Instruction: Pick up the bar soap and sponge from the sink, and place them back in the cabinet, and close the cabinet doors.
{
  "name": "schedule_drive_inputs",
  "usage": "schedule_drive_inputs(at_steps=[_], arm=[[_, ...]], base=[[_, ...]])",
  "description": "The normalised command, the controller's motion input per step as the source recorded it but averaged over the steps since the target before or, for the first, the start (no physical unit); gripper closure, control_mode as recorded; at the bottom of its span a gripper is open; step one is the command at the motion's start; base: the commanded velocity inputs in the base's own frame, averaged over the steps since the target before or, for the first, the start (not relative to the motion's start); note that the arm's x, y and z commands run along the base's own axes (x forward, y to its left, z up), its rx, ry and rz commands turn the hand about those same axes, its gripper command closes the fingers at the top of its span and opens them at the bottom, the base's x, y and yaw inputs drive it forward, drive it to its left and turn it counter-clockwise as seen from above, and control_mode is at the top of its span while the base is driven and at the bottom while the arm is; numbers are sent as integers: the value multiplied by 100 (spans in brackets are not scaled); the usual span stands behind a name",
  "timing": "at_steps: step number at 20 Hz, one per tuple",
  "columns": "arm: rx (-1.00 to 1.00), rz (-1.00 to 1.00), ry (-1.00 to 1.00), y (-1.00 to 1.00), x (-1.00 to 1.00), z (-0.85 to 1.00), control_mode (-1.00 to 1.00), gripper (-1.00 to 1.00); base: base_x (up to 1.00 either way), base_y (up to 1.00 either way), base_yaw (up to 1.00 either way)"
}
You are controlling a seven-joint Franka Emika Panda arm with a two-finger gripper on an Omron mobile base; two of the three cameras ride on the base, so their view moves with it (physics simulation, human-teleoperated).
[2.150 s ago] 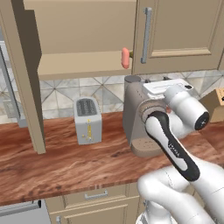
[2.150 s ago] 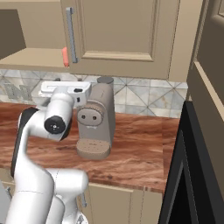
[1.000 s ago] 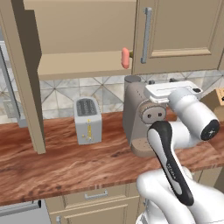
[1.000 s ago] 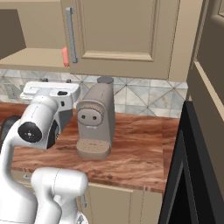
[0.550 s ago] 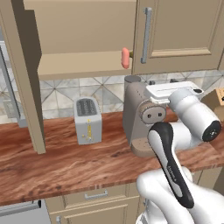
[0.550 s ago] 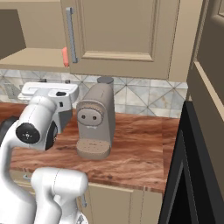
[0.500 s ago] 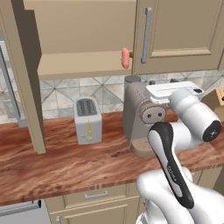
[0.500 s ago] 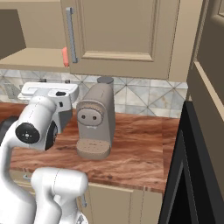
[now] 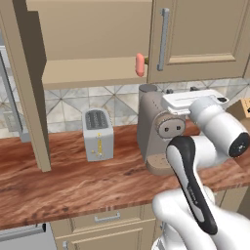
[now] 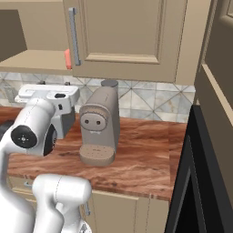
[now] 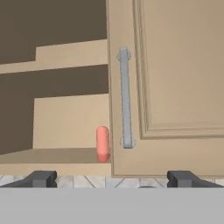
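The bar soap [image 9: 140, 65] stands on edge at the front of the cabinet [image 9: 93, 73] floor, just beside the closed right-hand door [image 9: 200, 39] and its handle [image 9: 163, 38]. The left door [image 9: 28, 88] hangs open over the bench [image 9: 73, 180]. On the bench below, the toaster [image 9: 98, 134] sits left of the coffee machine [image 9: 157, 129], with the arm's hand [image 9: 195, 102] directly before that machine

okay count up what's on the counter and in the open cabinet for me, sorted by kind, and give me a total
Countertop appliances: 2, a toaster and a coffee machine
Cleaning items: 1, the bar soap on the cabinet's bottom shelf, at its front edge beside the closed right door
Knife storage: 1, a wooden knife block on the counter
Total: 4
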Motion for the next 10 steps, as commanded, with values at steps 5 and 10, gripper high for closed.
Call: schedule_drive_inputs(at_steps=[5, 10], arm=[[0, 0, 0, 9, -10, 0, -100, -100], [0, 0, 0, 3, -17, 0, -100, -100]], base=[[0, 0, 0], [0, 0, 0]])
